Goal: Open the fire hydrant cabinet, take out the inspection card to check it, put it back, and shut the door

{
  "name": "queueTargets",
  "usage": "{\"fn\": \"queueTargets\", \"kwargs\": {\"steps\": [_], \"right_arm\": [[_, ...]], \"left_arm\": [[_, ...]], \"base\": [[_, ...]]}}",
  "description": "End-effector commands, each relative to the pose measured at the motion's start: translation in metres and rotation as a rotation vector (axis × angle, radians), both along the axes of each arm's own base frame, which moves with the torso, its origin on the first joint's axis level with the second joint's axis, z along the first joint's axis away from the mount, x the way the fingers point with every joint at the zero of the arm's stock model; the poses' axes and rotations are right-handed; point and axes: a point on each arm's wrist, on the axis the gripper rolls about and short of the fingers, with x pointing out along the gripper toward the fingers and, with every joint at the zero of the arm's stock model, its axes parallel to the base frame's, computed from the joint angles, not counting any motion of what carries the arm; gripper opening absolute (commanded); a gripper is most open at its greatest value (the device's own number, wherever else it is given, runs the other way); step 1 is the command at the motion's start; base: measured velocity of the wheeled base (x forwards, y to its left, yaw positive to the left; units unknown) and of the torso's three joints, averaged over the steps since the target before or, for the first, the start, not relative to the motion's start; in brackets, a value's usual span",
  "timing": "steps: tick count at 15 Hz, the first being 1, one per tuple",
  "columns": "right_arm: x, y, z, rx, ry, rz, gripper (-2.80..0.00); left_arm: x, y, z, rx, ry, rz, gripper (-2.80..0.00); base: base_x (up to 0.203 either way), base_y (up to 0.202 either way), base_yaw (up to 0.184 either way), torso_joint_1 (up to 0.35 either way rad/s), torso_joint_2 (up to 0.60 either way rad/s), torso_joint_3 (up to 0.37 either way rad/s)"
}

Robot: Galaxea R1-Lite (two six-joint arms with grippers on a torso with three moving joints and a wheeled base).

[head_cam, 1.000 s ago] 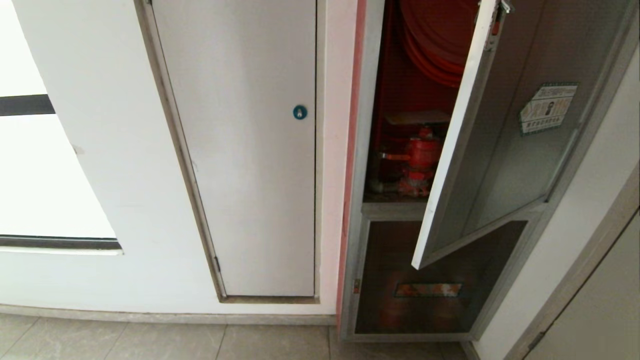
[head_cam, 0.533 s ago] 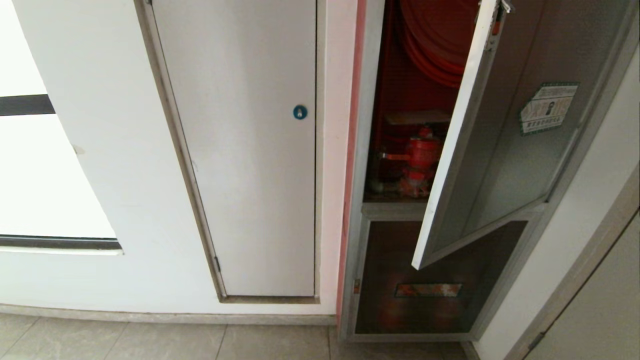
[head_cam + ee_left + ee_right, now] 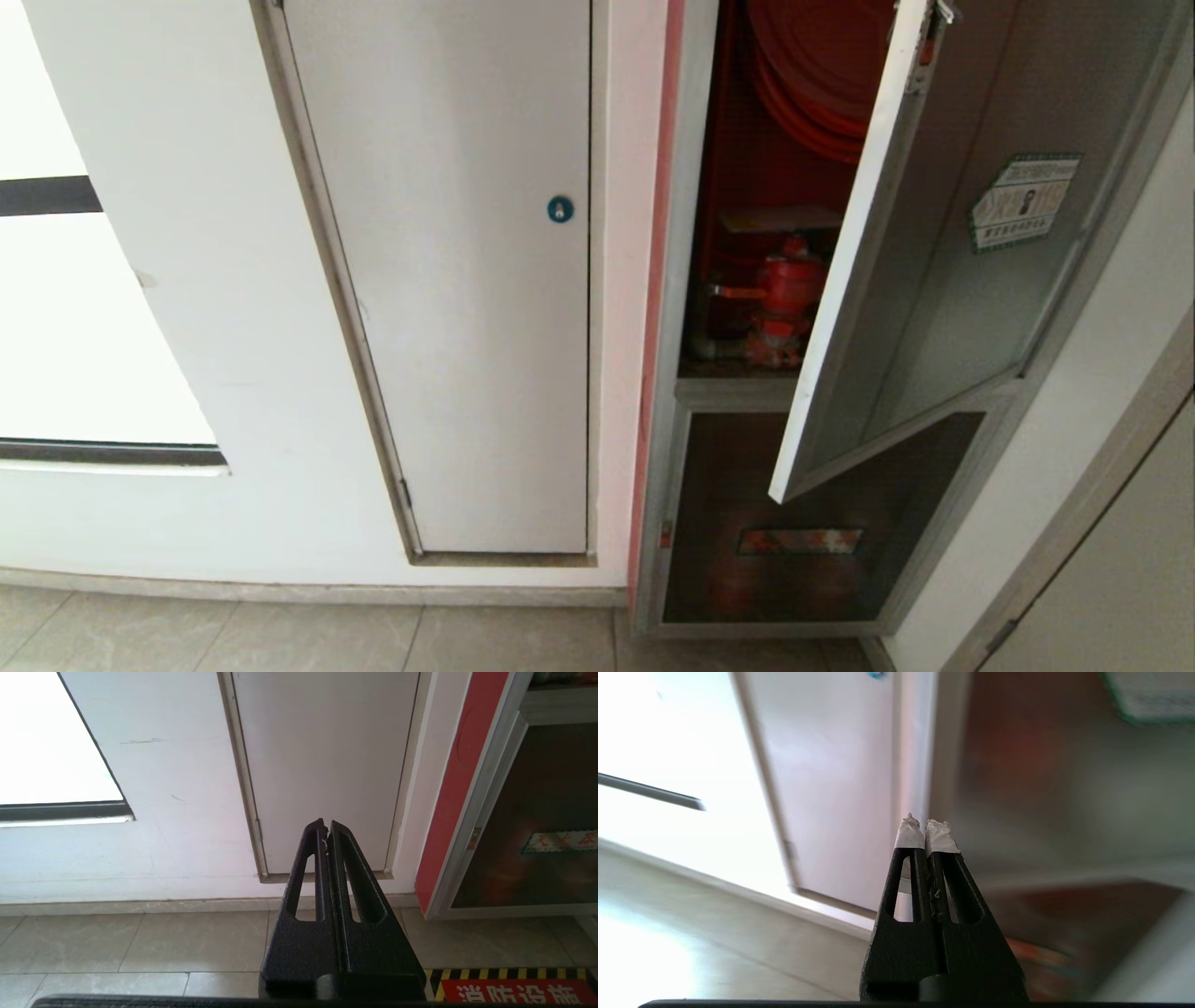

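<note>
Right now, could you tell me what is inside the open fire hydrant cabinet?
Inside the fire hydrant cabinet: a red hose reel up top, a tan inspection card just above a red valve. The half-open door hides the right part.

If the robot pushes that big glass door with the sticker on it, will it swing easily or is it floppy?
The door probably swings rather than flops: it hangs ajar from the fire hydrant cabinet with straight edges, so it looks stiff. Its dark glass in a metal frame suggests it is fairly heavy and could break if banged. The smooth surface may be slippery for the right gripper, whose jaws are shut.
</note>
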Motion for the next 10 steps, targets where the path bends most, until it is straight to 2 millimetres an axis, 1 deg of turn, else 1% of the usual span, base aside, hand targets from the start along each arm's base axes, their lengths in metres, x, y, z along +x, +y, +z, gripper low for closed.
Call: {"fn": "queueTargets", "kwargs": {"steps": [1,2,3,5,8,10], "right_arm": [[0.065,0.010,0.013,0.016,0.131,0.053,-2.80],[0.086,0.020,0.023,0.032,0.142,0.091,-2.80],[0.104,0.035,0.028,0.039,0.156,0.116,-2.80],[0.134,0.071,0.032,0.053,0.153,0.086,-2.80],[0.168,0.123,0.027,0.083,0.088,-0.123,-2.80],[0.195,0.149,0.023,0.105,0.021,-0.265,-2.80]], "left_arm": [[0.000,0.000,0.000,0.000,0.003,0.000,-2.80],[0.000,0.000,0.000,0.000,0.003,0.000,-2.80],[0.000,0.000,0.000,0.000,0.003,0.000,-2.80],[0.000,0.000,0.000,0.000,0.003,-0.001,-2.80],[0.000,0.000,0.000,0.000,0.003,-0.001,-2.80],[0.000,0.000,0.000,0.000,0.003,0.000,-2.80]], "base": [[0.000,0.000,0.000,0.000,0.00,0.000],[0.000,0.000,0.000,0.000,0.00,0.000],[0.000,0.000,0.000,0.000,0.00,0.000],[0.000,0.000,0.000,0.000,0.00,0.000],[0.000,0.000,0.000,0.000,0.00,0.000],[0.000,0.000,0.000,0.000,0.00,0.000]]}}
